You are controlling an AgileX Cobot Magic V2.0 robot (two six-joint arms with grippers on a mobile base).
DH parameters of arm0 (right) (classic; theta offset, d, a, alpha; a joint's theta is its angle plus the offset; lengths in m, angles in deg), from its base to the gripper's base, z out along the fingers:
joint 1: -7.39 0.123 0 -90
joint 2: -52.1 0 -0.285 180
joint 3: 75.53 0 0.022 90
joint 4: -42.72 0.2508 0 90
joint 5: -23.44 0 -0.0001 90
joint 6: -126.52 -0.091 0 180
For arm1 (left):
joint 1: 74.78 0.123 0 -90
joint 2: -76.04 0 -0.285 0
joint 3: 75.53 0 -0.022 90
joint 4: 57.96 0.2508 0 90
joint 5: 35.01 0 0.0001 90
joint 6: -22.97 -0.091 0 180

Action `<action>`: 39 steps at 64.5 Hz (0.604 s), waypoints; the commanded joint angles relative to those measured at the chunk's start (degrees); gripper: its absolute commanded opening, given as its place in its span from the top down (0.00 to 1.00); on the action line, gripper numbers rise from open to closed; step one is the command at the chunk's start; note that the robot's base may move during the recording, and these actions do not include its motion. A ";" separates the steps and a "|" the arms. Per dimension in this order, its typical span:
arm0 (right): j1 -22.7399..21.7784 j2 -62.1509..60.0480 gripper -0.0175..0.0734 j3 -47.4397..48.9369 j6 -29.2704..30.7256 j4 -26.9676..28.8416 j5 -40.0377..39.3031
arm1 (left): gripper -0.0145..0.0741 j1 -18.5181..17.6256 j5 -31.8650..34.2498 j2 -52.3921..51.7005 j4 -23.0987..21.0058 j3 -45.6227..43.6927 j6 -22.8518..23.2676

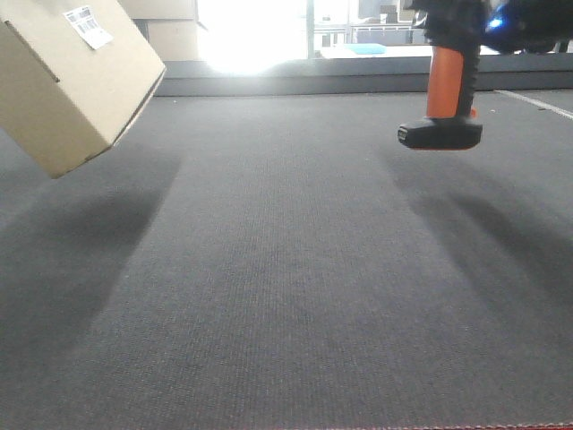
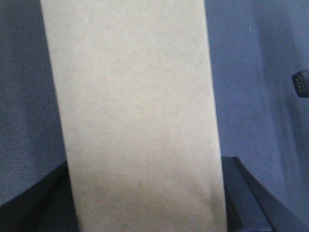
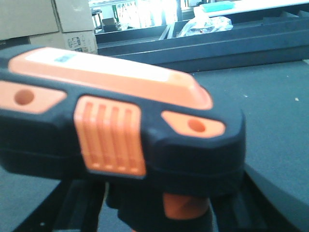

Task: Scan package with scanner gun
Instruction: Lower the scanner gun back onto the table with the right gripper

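Observation:
A tan cardboard package (image 1: 67, 81) hangs tilted in the air at the top left of the front view, with a white barcode label (image 1: 88, 25) on its upper face. In the left wrist view the package (image 2: 135, 116) fills the frame between my left gripper's dark fingers (image 2: 241, 193), which are shut on it. An orange and black scanner gun (image 1: 445, 107) hangs at the top right, handle base down. In the right wrist view the scanner gun (image 3: 120, 130) fills the frame, and my right gripper is shut on its handle (image 3: 186, 210).
The dark grey carpeted table (image 1: 286, 296) lies below both held things. A ledge and bright window run along the back (image 1: 269, 54). Cardboard boxes (image 3: 48, 19) stand at the back left in the right wrist view.

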 commanded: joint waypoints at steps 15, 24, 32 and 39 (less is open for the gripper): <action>0.16 4.31 0.98 0.38 -2.20 -0.66 -8.31 | 0.96 -0.12 0.44 -0.73 -1.38 -0.36 -0.18; 0.16 6.00 0.98 0.38 -3.83 -0.66 -10.13 | 0.96 -0.12 0.44 -0.73 -1.38 -0.36 -0.18; 0.16 7.09 0.98 0.38 -3.83 -0.66 -10.16 | 0.96 -0.12 0.44 -0.73 -1.38 -0.36 -0.18; 0.16 7.71 0.98 0.38 -3.83 -0.66 -10.16 | 0.96 -0.12 0.44 -0.73 -1.38 -0.36 -0.18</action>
